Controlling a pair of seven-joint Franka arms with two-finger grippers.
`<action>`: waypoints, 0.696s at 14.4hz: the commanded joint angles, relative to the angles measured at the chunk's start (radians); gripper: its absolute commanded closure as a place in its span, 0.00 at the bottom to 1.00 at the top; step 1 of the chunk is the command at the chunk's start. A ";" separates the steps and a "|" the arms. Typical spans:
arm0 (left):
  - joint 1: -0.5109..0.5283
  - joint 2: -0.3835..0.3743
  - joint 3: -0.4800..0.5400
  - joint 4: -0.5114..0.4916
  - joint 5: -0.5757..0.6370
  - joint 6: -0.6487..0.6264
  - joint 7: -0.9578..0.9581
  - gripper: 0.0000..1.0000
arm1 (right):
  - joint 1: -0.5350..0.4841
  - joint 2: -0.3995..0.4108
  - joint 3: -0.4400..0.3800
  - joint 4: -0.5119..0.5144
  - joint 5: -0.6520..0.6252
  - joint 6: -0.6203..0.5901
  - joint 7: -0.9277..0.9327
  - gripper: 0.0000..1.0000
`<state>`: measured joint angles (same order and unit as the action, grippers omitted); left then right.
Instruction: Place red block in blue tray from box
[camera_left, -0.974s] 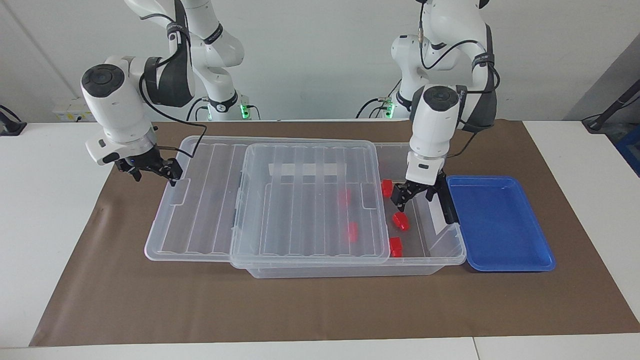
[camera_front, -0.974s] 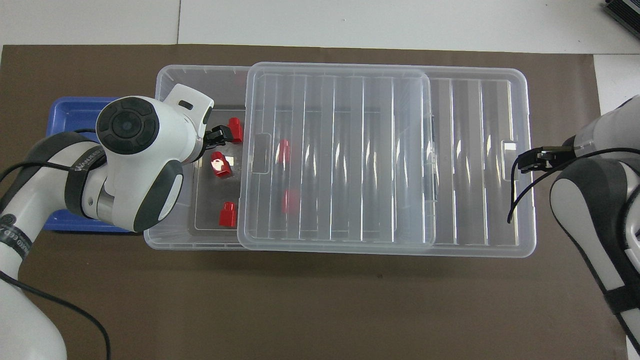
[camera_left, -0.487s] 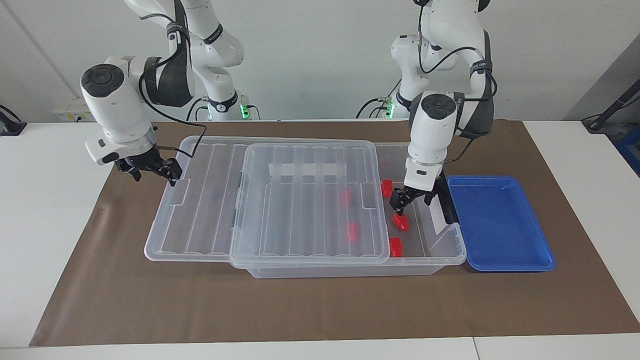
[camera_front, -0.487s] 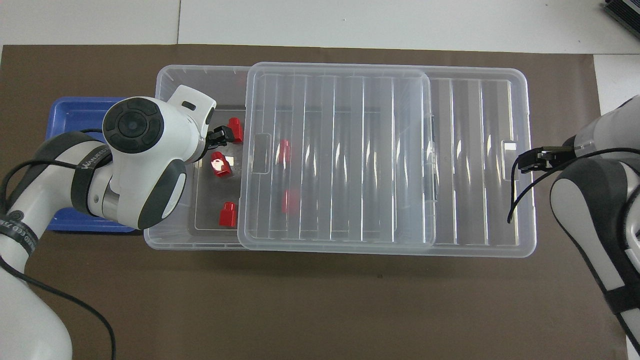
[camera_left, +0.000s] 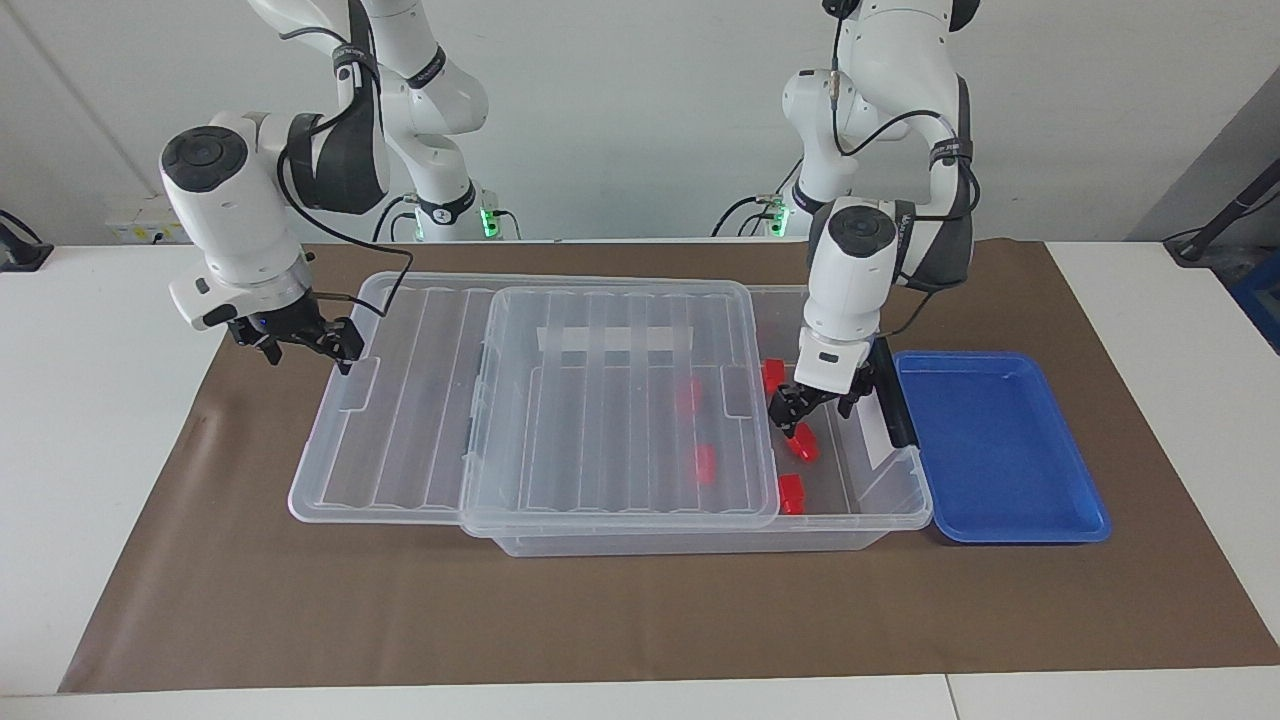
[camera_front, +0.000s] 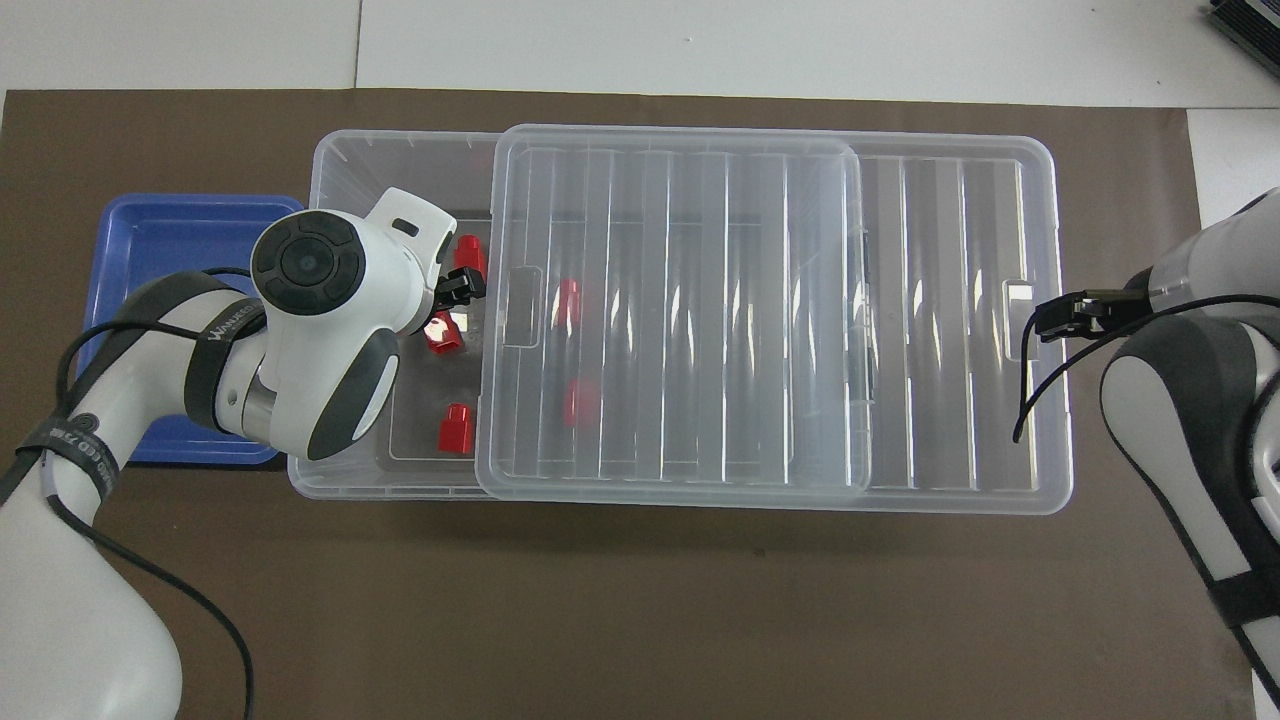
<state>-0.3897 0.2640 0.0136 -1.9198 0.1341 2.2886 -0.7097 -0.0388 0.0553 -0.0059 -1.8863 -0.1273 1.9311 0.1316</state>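
left gripper (camera_left: 805, 408) lowered into box (camera_left: 880, 505), jaws spread, empty, over red block (camera_left: 803, 447): light, rigid, slick; pinch flat sides; right gripper (camera_left: 300, 340) open, idle

box (camera_left: 900, 505) access: open only at the left arm's end | obstacle: clear lid (camera_left: 620, 400) slid toward the right arm's end, covered most of the interior and two red blocks | open gap: left gripper (camera_left: 812, 408) occupied it, jaws apart over a red block (camera_left: 803, 445) | blue tray (camera_left: 1000, 440) beside box: partly covered from above by the left arm
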 joint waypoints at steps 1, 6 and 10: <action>-0.017 0.011 0.016 -0.057 0.016 0.074 -0.017 0.00 | -0.006 -0.020 0.003 0.006 0.034 -0.004 0.000 0.00; -0.017 0.009 0.017 -0.087 0.016 0.094 -0.017 0.00 | -0.006 -0.061 0.003 0.075 0.061 -0.125 0.000 0.00; -0.017 0.009 0.017 -0.114 0.018 0.115 -0.016 0.00 | -0.006 -0.121 0.001 0.134 0.116 -0.240 0.000 0.00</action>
<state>-0.3902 0.2872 0.0152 -1.9909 0.1341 2.3621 -0.7097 -0.0386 -0.0355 -0.0059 -1.7853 -0.0599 1.7465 0.1316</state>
